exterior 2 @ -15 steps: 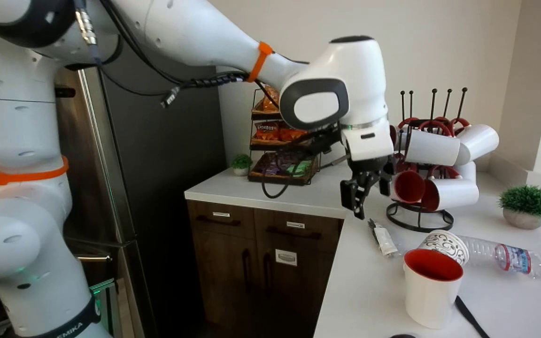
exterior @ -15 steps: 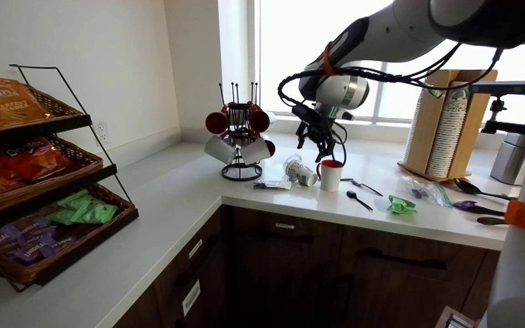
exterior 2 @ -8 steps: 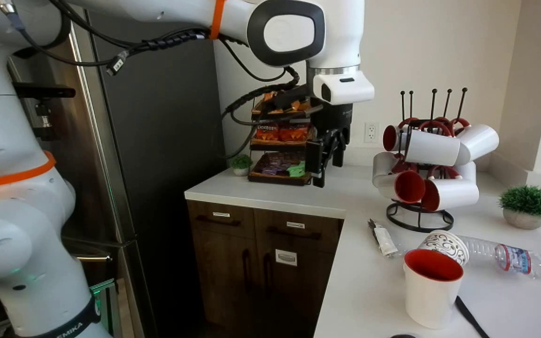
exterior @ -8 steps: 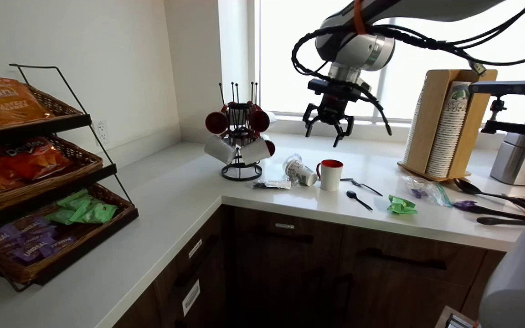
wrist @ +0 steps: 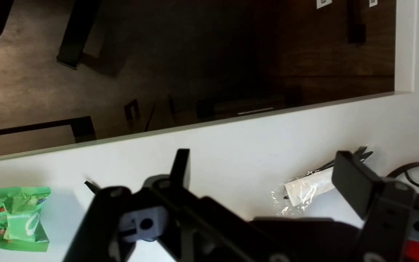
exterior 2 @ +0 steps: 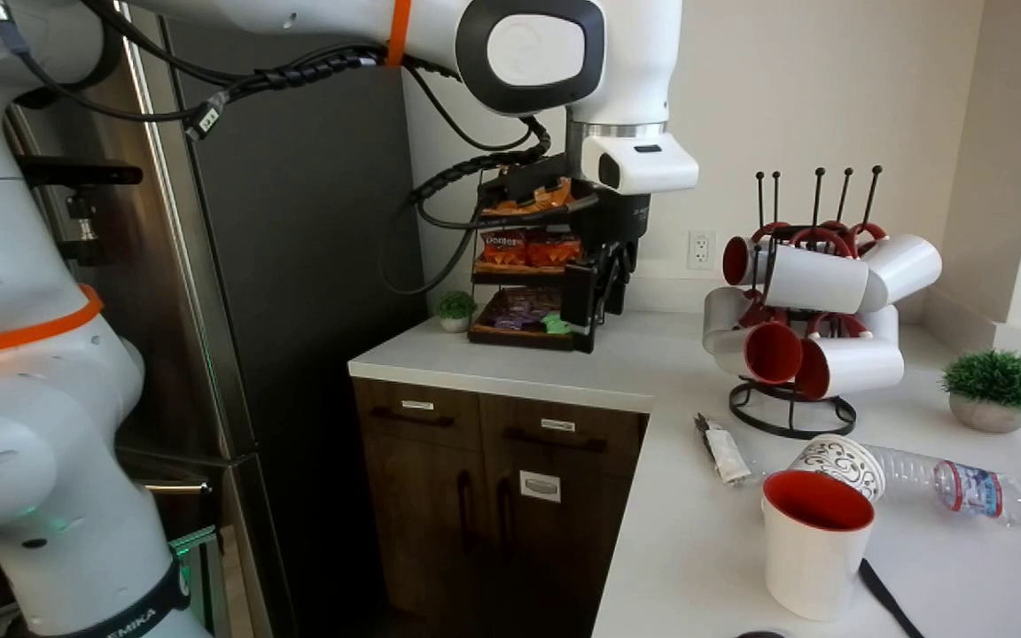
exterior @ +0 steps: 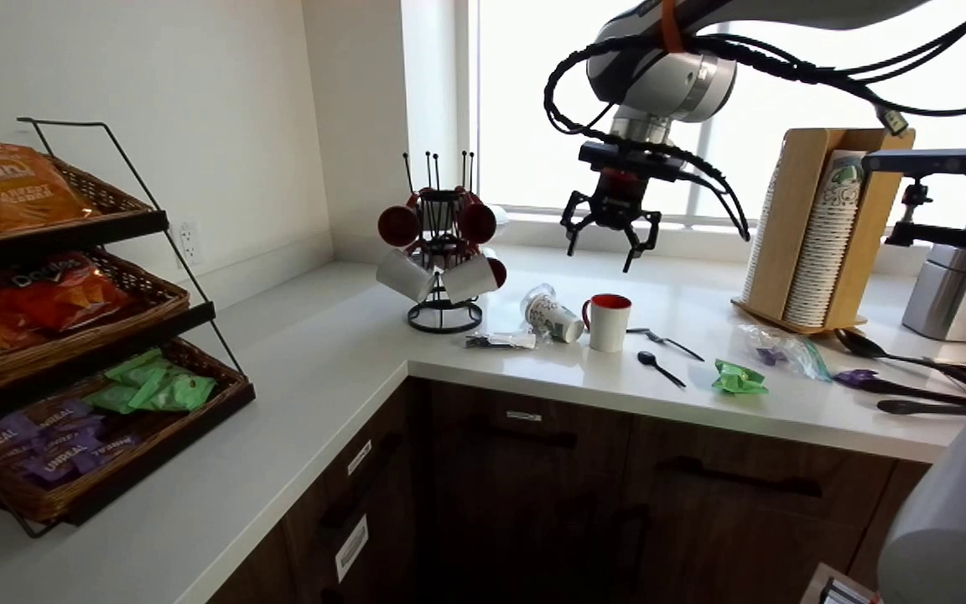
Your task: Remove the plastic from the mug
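Note:
A white mug [exterior: 610, 325] with a red inside stands upright on the counter. It also shows in an exterior view [exterior 2: 816, 558], where no plastic shows in the visible part of its inside; its bottom is hidden. My gripper [exterior: 599, 260] is open and empty, well above the counter and apart from the mug. It also shows in an exterior view [exterior 2: 597, 328] and in the wrist view [wrist: 266, 167]. A clear plastic packet of black cutlery [wrist: 309, 187] lies on the counter. A patterned paper cup [exterior: 552, 317] lies on its side beside the mug.
A mug rack [exterior 2: 794, 425] stands behind the packet. A plastic bottle [exterior 2: 971, 487] lies near the paper cup. Black spoon [exterior: 659, 367], green snack bag [exterior: 739, 377] and clear bag [exterior: 781, 351] lie right of the mug. A wooden cup holder [exterior: 827, 226] stands farther right.
My gripper has risen and moved away from the mug toward the counter's front side, and its jaws have turned. Most of this motion came earlier; lately it shifts little. The mug has not moved.

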